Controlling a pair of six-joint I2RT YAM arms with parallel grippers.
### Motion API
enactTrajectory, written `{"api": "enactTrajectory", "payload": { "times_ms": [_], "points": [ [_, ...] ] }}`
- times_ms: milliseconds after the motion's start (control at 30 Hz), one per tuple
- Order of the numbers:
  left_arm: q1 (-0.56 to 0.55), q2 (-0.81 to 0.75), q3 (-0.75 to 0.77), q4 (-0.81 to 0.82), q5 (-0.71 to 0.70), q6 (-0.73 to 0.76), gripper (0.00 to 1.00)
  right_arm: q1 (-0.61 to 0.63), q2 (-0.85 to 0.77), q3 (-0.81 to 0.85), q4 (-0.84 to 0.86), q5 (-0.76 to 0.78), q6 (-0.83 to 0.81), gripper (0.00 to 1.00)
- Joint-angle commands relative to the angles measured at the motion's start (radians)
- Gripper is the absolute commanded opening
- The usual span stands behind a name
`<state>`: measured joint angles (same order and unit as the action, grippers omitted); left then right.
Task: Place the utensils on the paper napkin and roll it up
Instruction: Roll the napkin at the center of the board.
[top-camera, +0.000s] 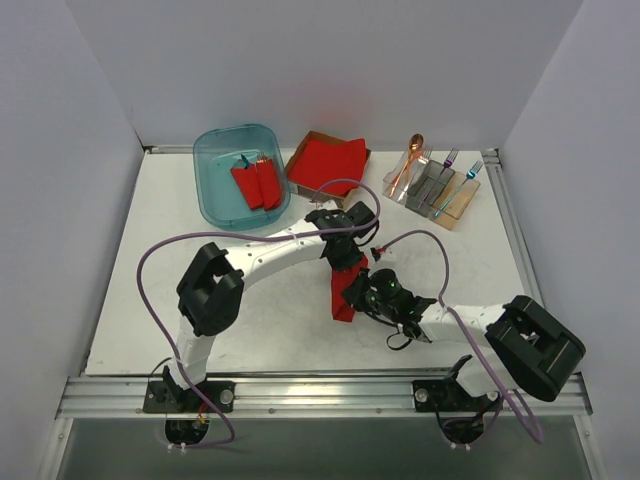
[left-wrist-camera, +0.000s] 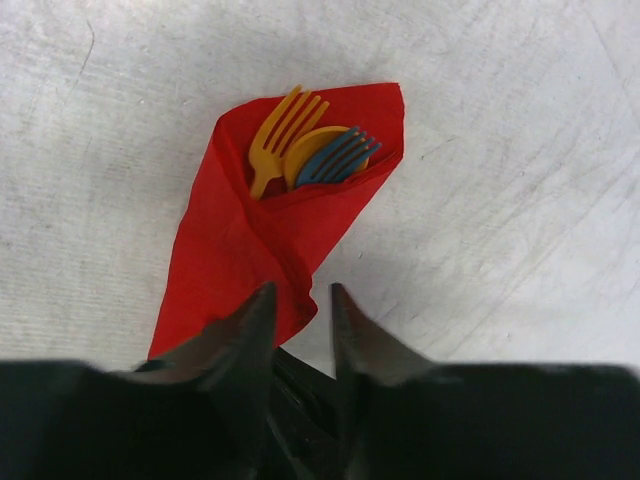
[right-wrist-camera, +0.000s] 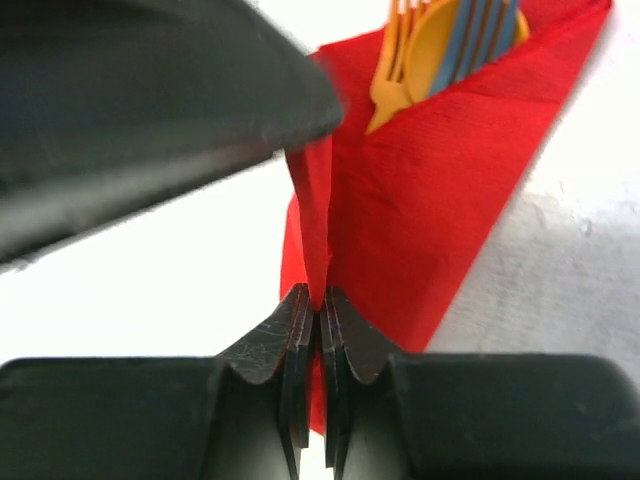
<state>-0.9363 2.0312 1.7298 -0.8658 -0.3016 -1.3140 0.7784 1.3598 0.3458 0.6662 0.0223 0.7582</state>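
The red paper napkin lies on the table, folded into a cone round the utensils. An orange-yellow fork, an orange-yellow spoon and a blue fork stick out of its open end. My left gripper is open, with its jaws a little apart over the napkin's middle. My right gripper is shut on a raised fold of the napkin. In the top view both grippers, left and right, meet over the napkin at mid-table.
A blue tub with red rolled bundles stands at the back left. A thick red stack in brown cardboard is behind the grippers. A clear holder with more cutlery is at the back right.
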Motion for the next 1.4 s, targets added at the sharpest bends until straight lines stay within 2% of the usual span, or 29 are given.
{"api": "enactTrajectory", "payload": {
  "times_ms": [0, 200, 233, 367, 433, 567, 600, 667, 700, 800, 1033, 1367],
  "points": [
    [-0.004, -0.032, -0.006, 0.066, 0.001, 0.042, 0.43, -0.007, -0.002, -0.014, 0.033, 0.031, 0.01, 0.05],
    [-0.007, -0.084, -0.015, 0.109, -0.054, 0.114, 0.65, -0.007, -0.016, -0.028, 0.03, 0.041, 0.013, 0.01],
    [-0.007, -0.092, -0.021, 0.114, -0.066, 0.122, 0.71, -0.007, -0.016, -0.028, 0.029, 0.041, 0.013, 0.01],
    [-0.009, -0.161, -0.056, 0.122, -0.14, 0.173, 0.74, -0.007, -0.021, -0.033, 0.03, 0.047, 0.015, 0.01],
    [-0.012, -0.189, -0.088, 0.142, -0.168, 0.186, 0.74, -0.005, -0.025, -0.036, 0.03, 0.05, 0.016, 0.01],
    [-0.018, -0.265, -0.202, 0.185, -0.217, 0.222, 0.66, -0.01, -0.033, -0.042, 0.032, 0.053, 0.02, 0.01],
    [-0.018, -0.276, -0.258, 0.197, -0.226, 0.228, 0.6, -0.011, -0.033, -0.044, 0.033, 0.051, 0.02, 0.01],
    [-0.021, -0.311, -0.317, 0.238, -0.241, 0.236, 0.54, -0.013, -0.034, -0.051, 0.044, 0.047, 0.024, 0.01],
    [-0.022, -0.321, -0.372, 0.258, -0.243, 0.245, 0.46, -0.013, -0.033, -0.053, 0.05, 0.047, 0.026, 0.01],
    [-0.027, -0.361, -0.487, 0.376, -0.232, 0.309, 0.39, -0.016, -0.03, -0.057, 0.064, 0.041, 0.03, 0.01],
    [-0.033, -0.402, -0.665, 0.699, -0.114, 0.484, 0.38, -0.018, -0.025, -0.062, 0.078, 0.034, 0.032, 0.01],
    [-0.035, -0.345, -0.691, 0.846, 0.012, 0.598, 0.43, -0.022, -0.031, -0.068, 0.087, 0.027, 0.038, 0.02]
  ]
}}
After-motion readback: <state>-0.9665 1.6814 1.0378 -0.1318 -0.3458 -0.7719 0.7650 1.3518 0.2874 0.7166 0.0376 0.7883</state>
